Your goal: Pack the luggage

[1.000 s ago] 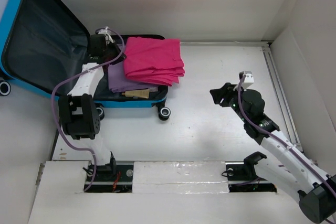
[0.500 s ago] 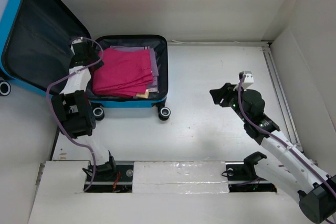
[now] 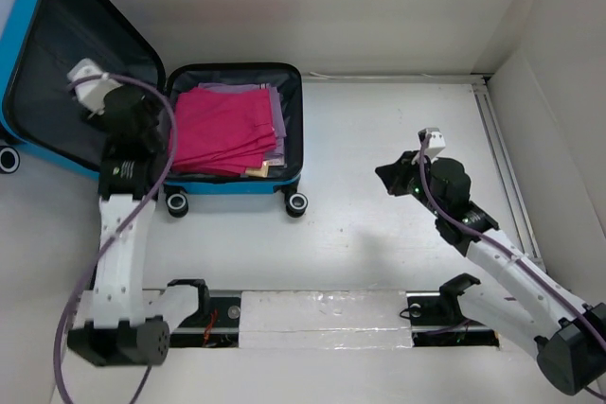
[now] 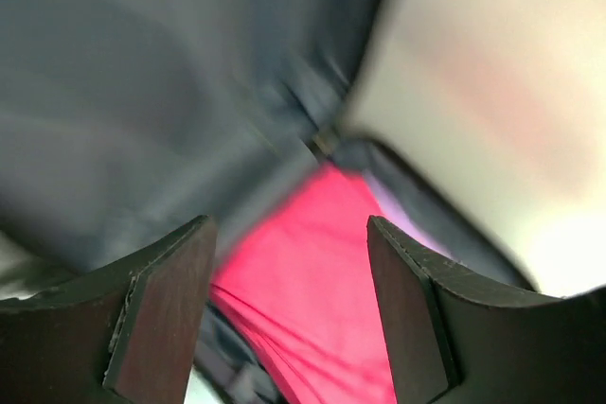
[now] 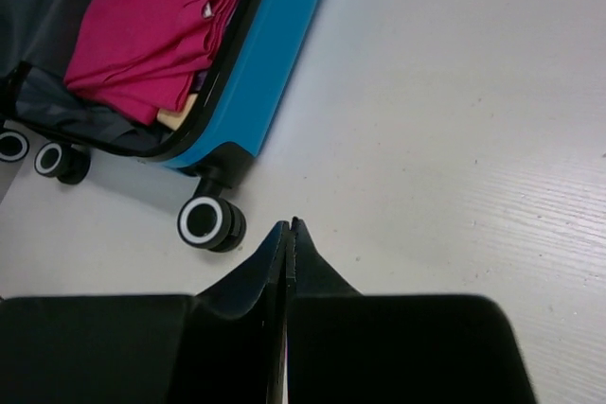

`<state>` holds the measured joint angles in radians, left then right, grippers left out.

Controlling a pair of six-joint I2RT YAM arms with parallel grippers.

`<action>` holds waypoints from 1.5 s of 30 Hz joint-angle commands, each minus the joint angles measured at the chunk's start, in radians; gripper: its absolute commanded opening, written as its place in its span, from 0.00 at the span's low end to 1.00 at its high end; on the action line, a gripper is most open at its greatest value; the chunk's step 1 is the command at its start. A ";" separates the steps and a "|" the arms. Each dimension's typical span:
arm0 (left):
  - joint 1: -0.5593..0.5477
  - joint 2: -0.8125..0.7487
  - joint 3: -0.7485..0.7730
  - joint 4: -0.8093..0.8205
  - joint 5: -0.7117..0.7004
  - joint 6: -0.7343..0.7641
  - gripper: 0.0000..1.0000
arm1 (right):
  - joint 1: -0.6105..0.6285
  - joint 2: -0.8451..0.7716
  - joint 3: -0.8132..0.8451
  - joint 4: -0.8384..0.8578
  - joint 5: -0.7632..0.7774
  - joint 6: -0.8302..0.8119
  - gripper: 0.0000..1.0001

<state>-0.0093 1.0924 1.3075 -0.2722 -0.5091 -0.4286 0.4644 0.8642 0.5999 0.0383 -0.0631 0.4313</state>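
- Top external view: the small bright-blue hard-shell suitcase [image 3: 237, 185] lies open at the far left of the white tabletop [image 3: 398, 120]. Its dark-grey-lined lid [image 3: 66, 44] leans back to the left, which leaves the tray reachable.
- A folded magenta garment [image 3: 222, 130] lies flat in the tray on a lilac garment [image 3: 276, 106]. Both sit within the rim, so the lid could probably shut over them.
- The left end effector [image 3: 128, 118] hangs by the hinge side, between lid and tray. The left wrist view shows its jaws wide with nothing between them and magenta cloth beyond.
- The right end effector [image 3: 388, 175] hovers over bare tabletop, well apart from the suitcase, its fingers pressed together on nothing. It looks parked out of the way.
- A second ago the magenta garment lay askew, overhanging the tray's right rim, with the left end effector at it. Now it sits squared inside, and that arm has let go and drawn back toward the lid.
- The right jaws, parted then, have closed.
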 commanded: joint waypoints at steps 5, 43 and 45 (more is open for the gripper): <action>0.130 -0.102 -0.016 -0.174 -0.367 0.014 0.63 | 0.013 0.025 0.058 0.052 -0.107 -0.031 0.11; -0.462 -0.055 -0.031 -0.223 -0.356 -0.076 0.00 | 0.022 0.226 0.106 0.061 -0.130 -0.060 0.39; -0.532 -0.055 -0.057 -0.208 -0.303 -0.076 0.00 | 0.031 0.236 0.106 0.061 -0.118 -0.060 0.39</action>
<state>-0.4221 1.0523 1.2678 -0.5903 -1.0363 -0.3950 0.4801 1.0962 0.6559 0.0387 -0.2081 0.3874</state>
